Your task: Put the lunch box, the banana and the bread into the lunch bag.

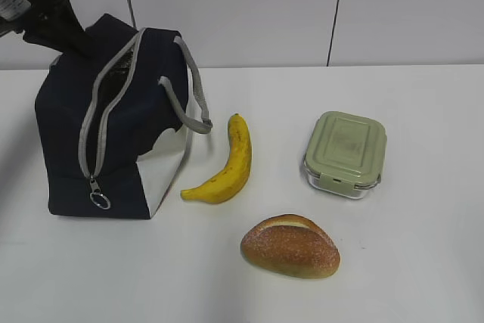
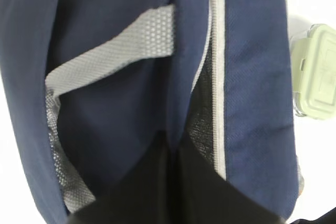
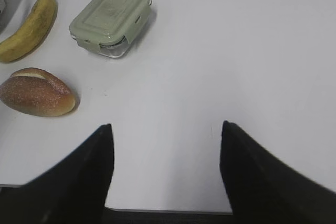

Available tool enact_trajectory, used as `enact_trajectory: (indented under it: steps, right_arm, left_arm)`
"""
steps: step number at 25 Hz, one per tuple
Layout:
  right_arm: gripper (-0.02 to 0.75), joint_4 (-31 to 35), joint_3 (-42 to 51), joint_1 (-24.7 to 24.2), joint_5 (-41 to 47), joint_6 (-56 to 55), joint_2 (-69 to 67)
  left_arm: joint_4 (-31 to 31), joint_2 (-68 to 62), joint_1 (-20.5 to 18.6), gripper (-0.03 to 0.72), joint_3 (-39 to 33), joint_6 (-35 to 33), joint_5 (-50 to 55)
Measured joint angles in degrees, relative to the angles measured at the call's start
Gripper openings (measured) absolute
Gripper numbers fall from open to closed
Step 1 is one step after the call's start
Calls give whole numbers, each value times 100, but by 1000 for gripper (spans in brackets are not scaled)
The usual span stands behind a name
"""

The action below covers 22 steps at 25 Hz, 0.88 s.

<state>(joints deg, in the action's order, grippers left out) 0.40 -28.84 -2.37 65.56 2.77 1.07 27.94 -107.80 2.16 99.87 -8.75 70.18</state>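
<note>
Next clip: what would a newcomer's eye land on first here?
The tall navy-blue fabric lunch bag stands at the table's left, its grey zipper open, with the left gripper at its top rear. Right of it lie a curved yellow banana, a sage-green-lidded lunch box and, nearest the camera, a golden-brown crusty bread roll.

A lab-like test setup is suggested: a plain white table point(image 1: 423, 262) is set against bare white wall panels point(image 1: 249, 5) split by dark seams, and food props are laid out beside a black robot arm point(image 1: 41, 5).
</note>
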Motion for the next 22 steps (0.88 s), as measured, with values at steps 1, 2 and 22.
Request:
enact_trajectory:
  steps: [1,2,22]
  right_arm:
    - [471,0,0,0,0,0,0]
    - [471,0,0,0,0,0,0]
    - [471,341,-362,0,11,-15,-631]
  left_arm:
    - [11,0,0,-3,0,0,5]
    - [27,0,0,-3,0,0,5]
    - [130,0,0,-3,0,0,11]
